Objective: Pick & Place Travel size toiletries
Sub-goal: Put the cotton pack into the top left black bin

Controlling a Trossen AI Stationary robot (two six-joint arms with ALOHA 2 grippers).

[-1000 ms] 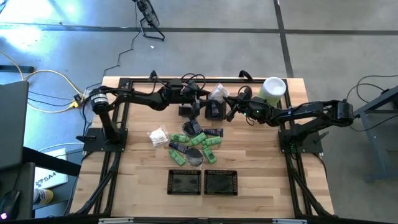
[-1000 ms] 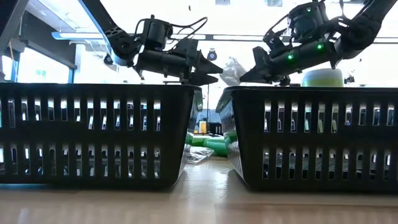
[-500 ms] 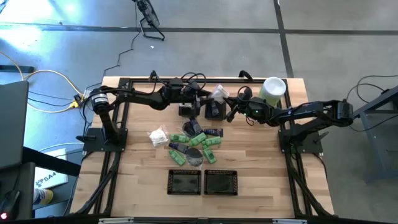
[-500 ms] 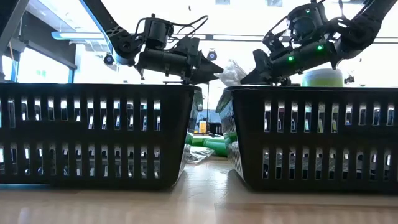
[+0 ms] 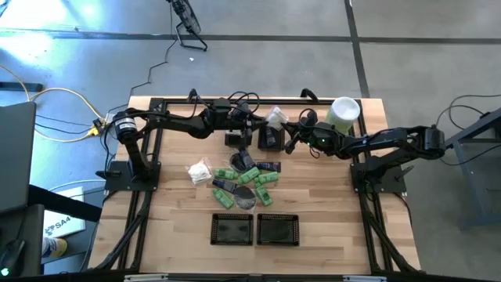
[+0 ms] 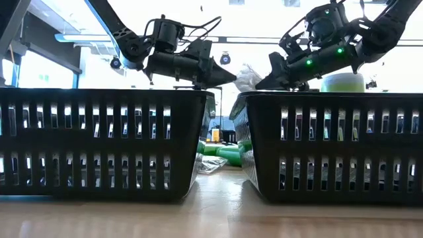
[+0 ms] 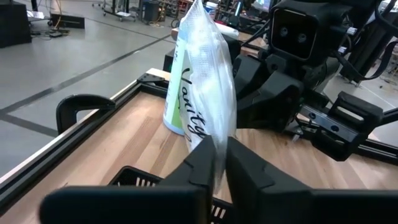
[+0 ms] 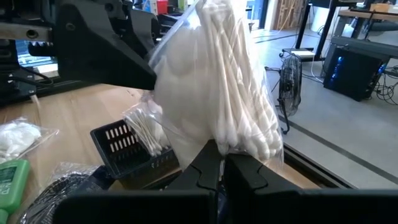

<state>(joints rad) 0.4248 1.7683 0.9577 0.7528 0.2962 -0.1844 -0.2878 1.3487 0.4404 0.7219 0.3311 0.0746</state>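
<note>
I have both the left gripper (image 5: 262,123) and right gripper (image 5: 286,129) pinched on 1 clear packet of swabs (image 5: 275,117) at the table's 12 o'clock edge, mid-handover; next, I'd judge, 1 gripper must release.

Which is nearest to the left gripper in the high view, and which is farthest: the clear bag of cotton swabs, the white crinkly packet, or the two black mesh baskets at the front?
1. The clear bag of cotton swabs: right at the tips of the left gripper, between both arms.
2. The white crinkly packet: on the wood, left of the green pile.
3. The two black mesh baskets: at the front edge, farthest.
</note>
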